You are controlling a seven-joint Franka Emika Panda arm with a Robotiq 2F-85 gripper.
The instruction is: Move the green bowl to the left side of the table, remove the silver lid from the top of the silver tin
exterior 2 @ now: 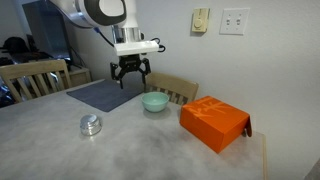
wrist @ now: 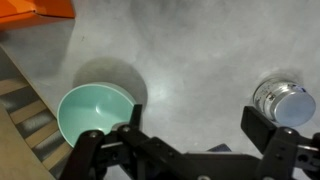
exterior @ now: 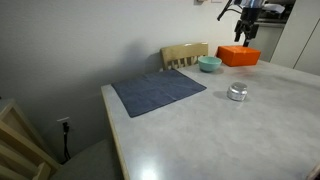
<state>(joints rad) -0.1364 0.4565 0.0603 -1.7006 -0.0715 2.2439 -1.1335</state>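
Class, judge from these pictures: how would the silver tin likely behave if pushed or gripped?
The tin is squat and stands flat on the table, so a push would probably slide it, not tip it. Its shiny metal looks slippery to grip. Being small, it is likely light.

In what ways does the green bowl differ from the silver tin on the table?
The green bowl is matte pale green; the silver tin is shiny metal. The bowl is open on top; the tin is closed by its silver lid. The bowl looks wider than the tin. Both are round and stand upright on the table, apart from each other.
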